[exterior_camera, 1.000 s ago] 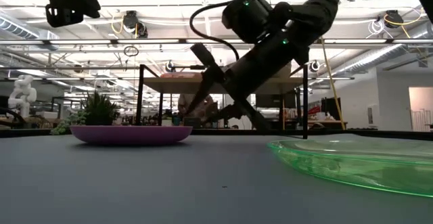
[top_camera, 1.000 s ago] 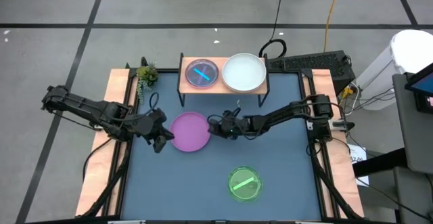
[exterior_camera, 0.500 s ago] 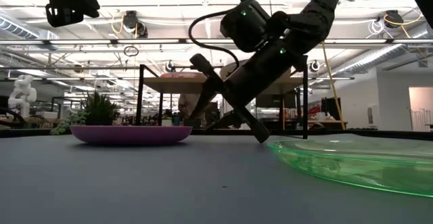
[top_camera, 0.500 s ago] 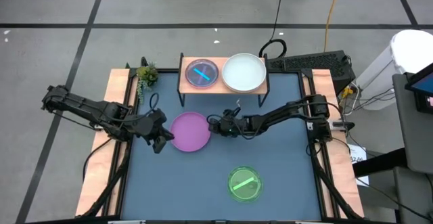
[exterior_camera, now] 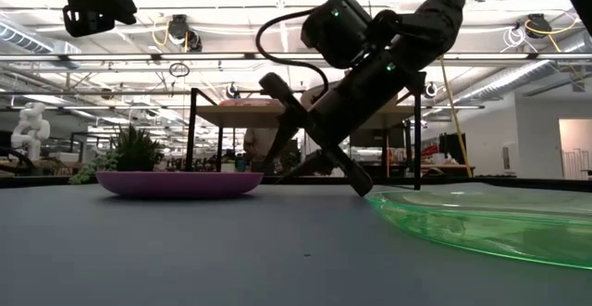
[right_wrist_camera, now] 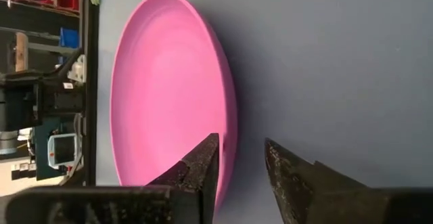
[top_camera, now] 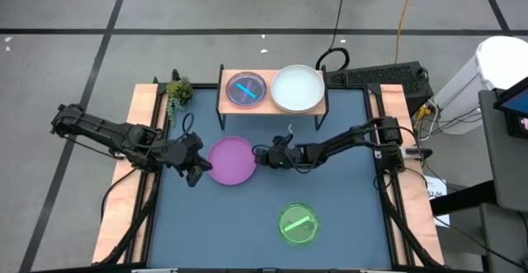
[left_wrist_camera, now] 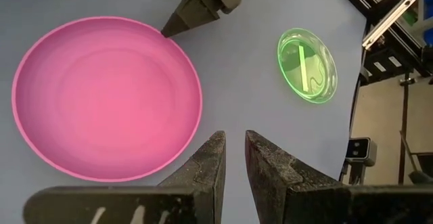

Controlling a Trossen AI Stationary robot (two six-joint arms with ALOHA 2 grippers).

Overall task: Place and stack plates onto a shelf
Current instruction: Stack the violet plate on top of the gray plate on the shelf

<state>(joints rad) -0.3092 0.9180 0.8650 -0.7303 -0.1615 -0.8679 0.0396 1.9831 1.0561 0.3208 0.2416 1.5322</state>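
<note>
Plates are spread over a dark tabletop point(top_camera: 214, 223). From the high view, a purple plate point(top_camera: 231, 160) lies at the middle, a green translucent plate point(top_camera: 298, 224) lies nearer the front, and a blue plate point(top_camera: 246, 89) and a white plate point(top_camera: 298, 89) sit side by side on the shelf point(top_camera: 272, 110) at the back. The left claw point(top_camera: 198, 167) is at the purple plate's left rim, the right claw point(top_camera: 260, 154) at its right rim.

The low view alone shows height: the right claw point(exterior_camera: 277, 153) slants down to the tabletop, fingers spread, just right of the purple plate point(exterior_camera: 179, 183); the green plate point(exterior_camera: 481, 218) lies close by.

The left wrist view shows the left claw point(left_wrist_camera: 232, 158) fingers a narrow gap apart, holding nothing, beside the plate's rim point(left_wrist_camera: 108, 99).

The right wrist view shows the right claw point(right_wrist_camera: 240, 160) spread, one finger over the plate's rim point(right_wrist_camera: 172, 88), the other over the bare tabletop.
</note>
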